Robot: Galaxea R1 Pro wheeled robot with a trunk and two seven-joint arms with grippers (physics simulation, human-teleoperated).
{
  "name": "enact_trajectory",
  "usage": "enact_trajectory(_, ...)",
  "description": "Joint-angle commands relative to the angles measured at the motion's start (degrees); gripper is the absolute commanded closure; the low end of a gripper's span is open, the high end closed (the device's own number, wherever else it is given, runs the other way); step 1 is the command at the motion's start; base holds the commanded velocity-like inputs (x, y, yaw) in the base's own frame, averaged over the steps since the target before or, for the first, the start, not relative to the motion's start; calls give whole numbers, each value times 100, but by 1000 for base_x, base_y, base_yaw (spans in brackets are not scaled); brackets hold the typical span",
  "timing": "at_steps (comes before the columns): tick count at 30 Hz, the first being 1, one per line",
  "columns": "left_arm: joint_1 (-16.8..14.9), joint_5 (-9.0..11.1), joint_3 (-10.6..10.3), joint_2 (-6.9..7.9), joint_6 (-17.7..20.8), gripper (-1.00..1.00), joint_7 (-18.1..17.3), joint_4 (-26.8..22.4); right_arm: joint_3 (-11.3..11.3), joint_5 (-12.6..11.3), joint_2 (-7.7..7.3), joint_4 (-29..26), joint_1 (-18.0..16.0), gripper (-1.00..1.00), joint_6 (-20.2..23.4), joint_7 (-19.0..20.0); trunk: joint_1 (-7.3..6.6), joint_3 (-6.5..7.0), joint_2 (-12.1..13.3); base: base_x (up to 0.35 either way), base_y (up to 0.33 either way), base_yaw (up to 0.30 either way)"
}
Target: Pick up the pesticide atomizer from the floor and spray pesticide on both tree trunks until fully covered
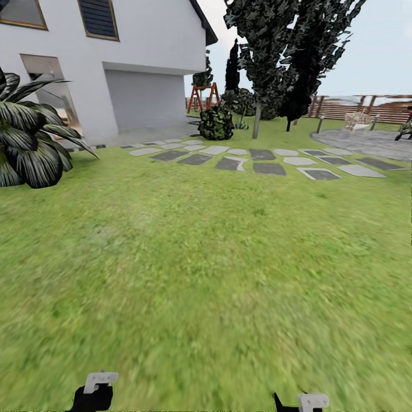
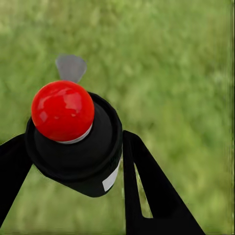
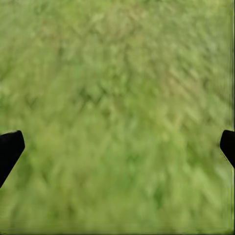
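My left gripper (image 2: 76, 144) is shut on the pesticide atomizer (image 2: 73, 142), a black canister with a glossy red ball top and a grey nozzle, held over blurred grass. In the right wrist view my right gripper (image 3: 120, 147) is open, its black fingertips (image 3: 10, 149) far apart over bare lawn. Both wrists peek in at the lower edge of the head view, left arm (image 1: 94, 392) and right arm (image 1: 306, 402). Far across the garden stands a tree (image 1: 274, 40) with a dark ragged crown and a pale trunk (image 1: 256, 120). No white specks can be made out on it at this distance.
Open lawn (image 1: 206, 257) stretches ahead to a row of stepping stones (image 1: 257, 157). A white house (image 1: 114, 57) and a big spiky plant (image 1: 28, 143) are at the left. A round bush (image 1: 216, 123), a slat fence (image 1: 355, 106) and a paved patio (image 1: 366, 140) lie beyond.
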Motion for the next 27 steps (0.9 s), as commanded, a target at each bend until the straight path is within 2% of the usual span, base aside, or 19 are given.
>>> enact_trajectory(1, 0, 1, 0, 0, 0, 100, 1, -3, 0, 0, 0, 2, 8, -100, 0, 0, 0, 0, 0, -71, -274, 0)
enact_trajectory(27, 0, 10, -6, -2, 0, 100, 1, -29, 0, -3, 0, 7, 16, -100, 0, 0, 0, 0, 0, -3, -276, 0)
